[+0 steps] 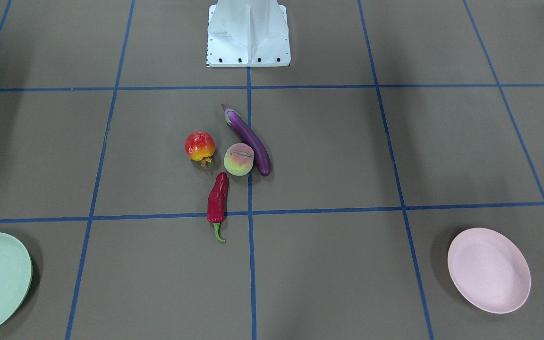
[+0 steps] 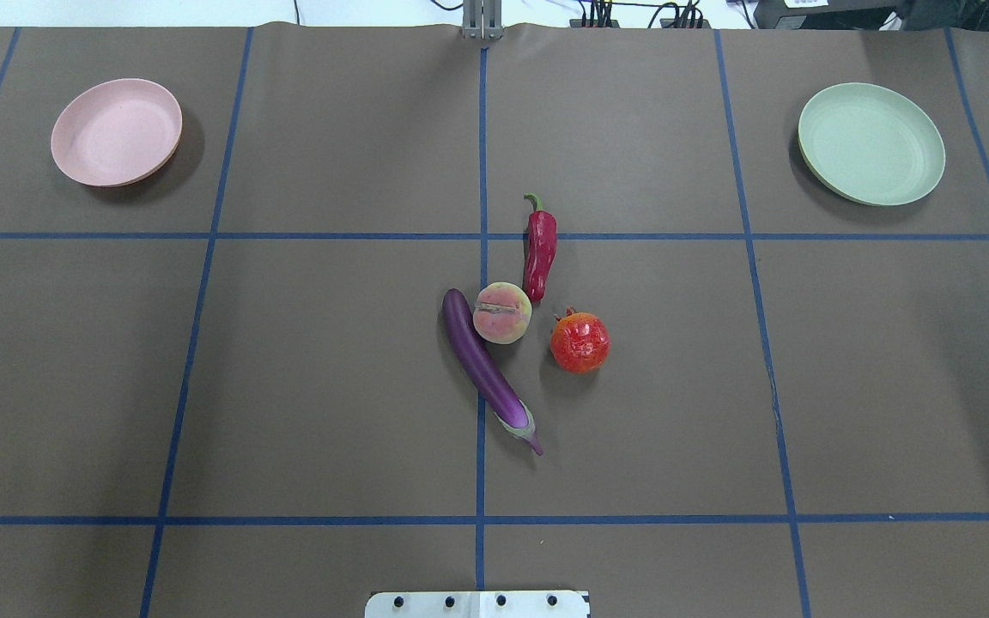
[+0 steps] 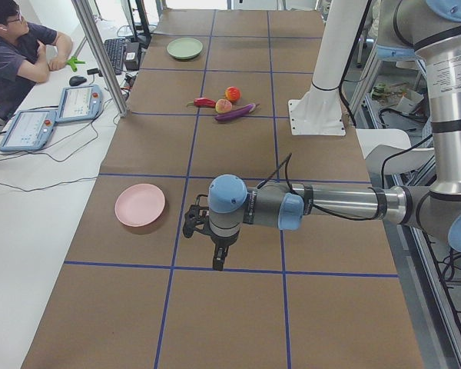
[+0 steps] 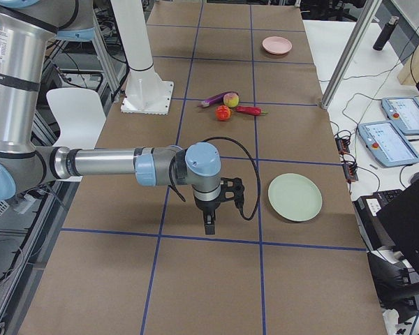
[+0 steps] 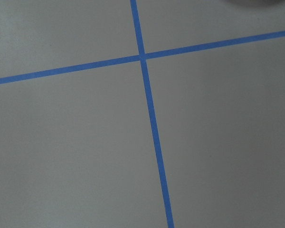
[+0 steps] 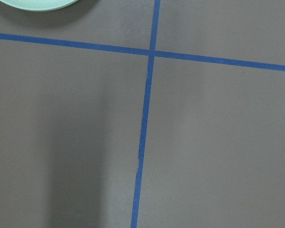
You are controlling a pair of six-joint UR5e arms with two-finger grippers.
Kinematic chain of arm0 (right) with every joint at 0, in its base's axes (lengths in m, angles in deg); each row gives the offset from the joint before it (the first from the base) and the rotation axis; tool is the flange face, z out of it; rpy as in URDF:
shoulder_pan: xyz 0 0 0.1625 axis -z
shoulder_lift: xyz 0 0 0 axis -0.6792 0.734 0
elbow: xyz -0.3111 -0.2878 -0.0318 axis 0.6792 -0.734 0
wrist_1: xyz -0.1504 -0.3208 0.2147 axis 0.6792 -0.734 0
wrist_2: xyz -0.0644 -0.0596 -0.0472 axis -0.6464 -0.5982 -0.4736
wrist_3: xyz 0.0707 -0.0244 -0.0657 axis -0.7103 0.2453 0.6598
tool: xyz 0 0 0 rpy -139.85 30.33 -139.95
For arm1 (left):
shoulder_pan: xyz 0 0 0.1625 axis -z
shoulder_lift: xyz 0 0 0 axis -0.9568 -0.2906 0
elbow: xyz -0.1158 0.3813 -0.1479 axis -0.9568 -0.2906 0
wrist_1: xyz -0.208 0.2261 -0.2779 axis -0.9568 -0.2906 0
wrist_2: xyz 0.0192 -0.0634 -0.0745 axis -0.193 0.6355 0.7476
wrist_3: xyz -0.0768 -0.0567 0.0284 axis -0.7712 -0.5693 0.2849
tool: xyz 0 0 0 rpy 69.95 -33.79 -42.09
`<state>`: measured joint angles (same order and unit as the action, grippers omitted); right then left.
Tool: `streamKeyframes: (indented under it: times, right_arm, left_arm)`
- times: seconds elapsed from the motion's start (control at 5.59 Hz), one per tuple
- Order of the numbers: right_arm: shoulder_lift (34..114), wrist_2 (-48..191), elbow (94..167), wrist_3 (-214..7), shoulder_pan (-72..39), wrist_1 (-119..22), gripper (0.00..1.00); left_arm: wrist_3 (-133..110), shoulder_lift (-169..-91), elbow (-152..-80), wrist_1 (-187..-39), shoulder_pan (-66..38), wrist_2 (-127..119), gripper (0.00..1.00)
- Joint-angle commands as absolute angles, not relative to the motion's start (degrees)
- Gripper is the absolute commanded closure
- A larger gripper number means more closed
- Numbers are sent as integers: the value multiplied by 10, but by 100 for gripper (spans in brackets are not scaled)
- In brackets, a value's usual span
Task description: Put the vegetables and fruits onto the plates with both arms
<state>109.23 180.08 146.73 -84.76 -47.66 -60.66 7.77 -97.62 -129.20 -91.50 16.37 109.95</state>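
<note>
The purple eggplant (image 1: 248,139), the peach (image 1: 239,159), the pomegranate-like fruit (image 1: 199,146) and the red chili (image 1: 217,198) lie together at the table's middle. The peach touches the eggplant. The pink plate (image 2: 116,131) sits far left and the mint green plate (image 2: 870,143) far right, both bare. My left gripper (image 3: 217,261) hangs over the table beside the pink plate (image 3: 140,204). My right gripper (image 4: 209,227) hangs beside the green plate (image 4: 295,197). Both point down, far from the produce, and I cannot tell if they are open or shut.
The white fixed base (image 2: 477,603) stands at the table's near edge. An operator (image 3: 15,54) sits at a side desk with tablets (image 3: 58,115). Aluminium posts (image 3: 100,54) stand along the far edge. Blue tape lines cross the brown table.
</note>
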Motion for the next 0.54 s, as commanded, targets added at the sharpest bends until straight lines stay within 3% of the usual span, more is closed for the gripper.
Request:
streamKeyframes:
  times: [0.0,0.36]
  right_arm:
    - [1092,1801,1467,-847,-477,-607,0]
    - [1087,1803,1470,-849,-477,-606,0]
  left_arm:
    - [84,-975,-1293,-917,164,1095,0]
    - [84,-977,-1300,-921,164,1098,0]
